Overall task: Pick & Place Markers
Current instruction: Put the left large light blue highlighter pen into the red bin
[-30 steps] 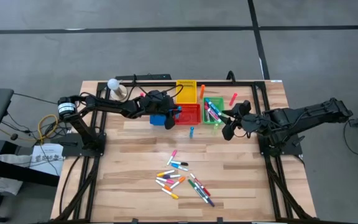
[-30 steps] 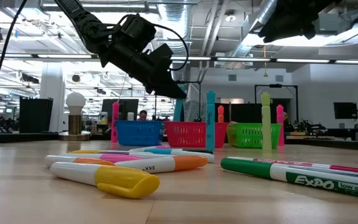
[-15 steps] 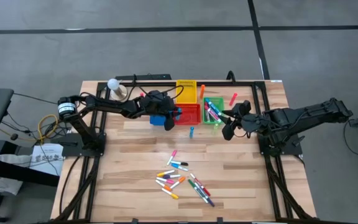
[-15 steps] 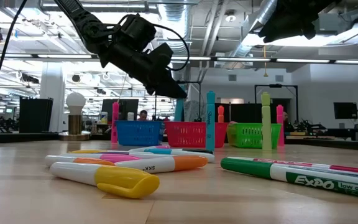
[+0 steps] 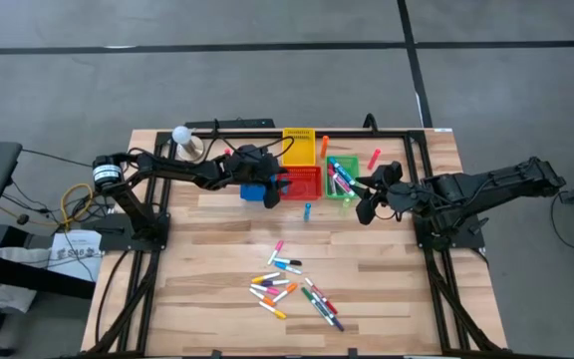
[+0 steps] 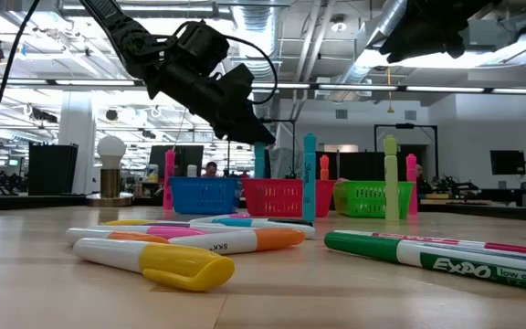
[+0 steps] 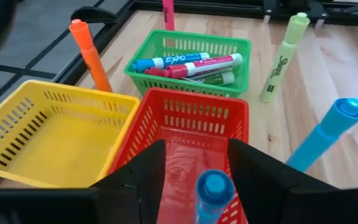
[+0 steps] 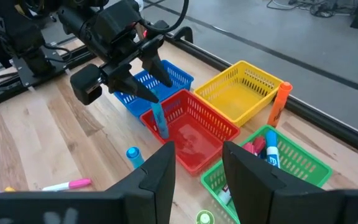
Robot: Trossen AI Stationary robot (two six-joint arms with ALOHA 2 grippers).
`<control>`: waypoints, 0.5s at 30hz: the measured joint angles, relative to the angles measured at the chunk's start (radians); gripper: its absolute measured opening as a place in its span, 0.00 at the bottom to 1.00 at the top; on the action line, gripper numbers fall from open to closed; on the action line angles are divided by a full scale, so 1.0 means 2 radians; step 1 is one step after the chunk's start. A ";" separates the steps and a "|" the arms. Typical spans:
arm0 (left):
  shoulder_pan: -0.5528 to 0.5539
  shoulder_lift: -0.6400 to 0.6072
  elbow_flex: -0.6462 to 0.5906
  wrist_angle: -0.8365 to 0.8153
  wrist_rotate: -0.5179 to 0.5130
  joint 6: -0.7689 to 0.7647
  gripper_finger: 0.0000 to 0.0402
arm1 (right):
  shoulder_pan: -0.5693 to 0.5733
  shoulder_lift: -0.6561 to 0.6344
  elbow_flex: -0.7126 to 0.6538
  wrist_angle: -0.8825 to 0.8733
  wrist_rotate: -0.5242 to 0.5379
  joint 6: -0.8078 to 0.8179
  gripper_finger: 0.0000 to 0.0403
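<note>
My left gripper (image 7: 196,149) hangs open over the red bin (image 7: 204,109). A blue marker (image 7: 213,186) stands tilted in that bin, its cap up between the two fingers and its lower end (image 8: 162,132) down in the bin. My right gripper (image 8: 197,162) is open with nothing between its fingers. It hovers to the right of the green bin (image 5: 342,175), which holds several markers (image 7: 188,62). A heap of mixed markers (image 5: 292,289) lies near the table's front edge. My left gripper stands from above around the blue marker's cap (image 7: 215,182), which is close to one finger (image 7: 253,168). I cannot tell whether that finger touches it.
A yellow bin (image 7: 42,137) and a blue bin (image 5: 253,192) flank the red one. Single markers stand upright on the table: orange (image 7: 89,56), pale green (image 7: 281,59), blue (image 7: 325,134) and pink (image 7: 166,12). A white bulb (image 5: 181,135) sits at the far left.
My left gripper has opened over the red bin and let go of the blue marker, which now stands in the bin.
</note>
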 joint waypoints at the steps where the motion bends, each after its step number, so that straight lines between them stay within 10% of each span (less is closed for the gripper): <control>1: 0.000 0.000 0.000 0.000 -0.002 0.006 0.43 | 0.000 0.000 0.000 0.000 0.000 0.000 0.31; 15: -0.003 -0.048 -0.001 -0.007 -0.010 0.040 0.44 | 0.001 0.000 0.000 0.000 0.000 -0.003 0.31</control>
